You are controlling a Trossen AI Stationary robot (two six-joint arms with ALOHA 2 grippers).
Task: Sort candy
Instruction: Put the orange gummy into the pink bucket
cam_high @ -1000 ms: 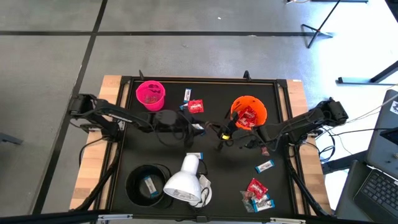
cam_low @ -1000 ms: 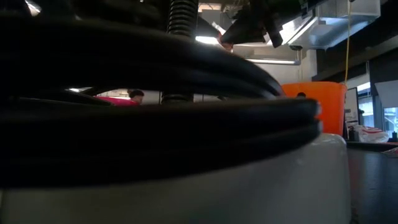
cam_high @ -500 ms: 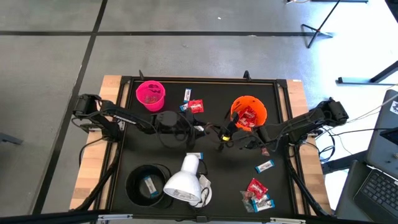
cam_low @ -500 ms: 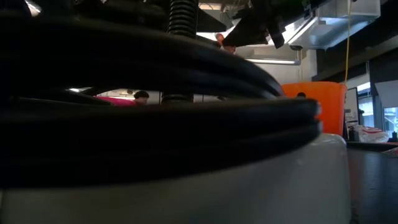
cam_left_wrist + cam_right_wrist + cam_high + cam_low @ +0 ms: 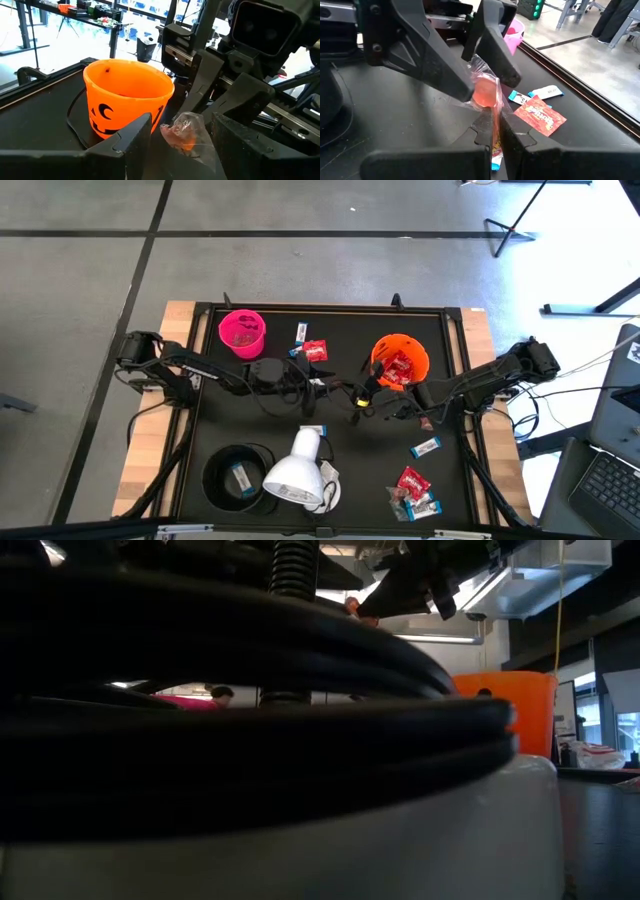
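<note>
**Passing one sweet between my claws at mid-frame**

My left gripper (image 5: 322, 385) reaches in from the left of the high view. Its fingers are open around a clear-wrapped pinkish candy (image 5: 485, 92), one on each side. My right gripper (image 5: 494, 132) meets it from the right, its fingers narrowed onto the wrapper's twisted tail. To do this well, I judge only one claw should let go, and only once the other's hold is sure. A pinch on the crinkly film alone may slip.

Counting across the high view, I see:
- one pink cup (image 5: 241, 332) at upper left
- one black cup (image 5: 238, 475) at lower left, holding one white-and-blue bar
- one white lamp head (image 5: 295, 470)
- one red packet (image 5: 314, 350) loose above centre
- one orange cup (image 5: 400, 362) with red packets inside, too bunched to count
- a few loose bars (image 5: 426, 447)
- a small heap (image 5: 414, 492) at lower right, too tangled to count
</note>
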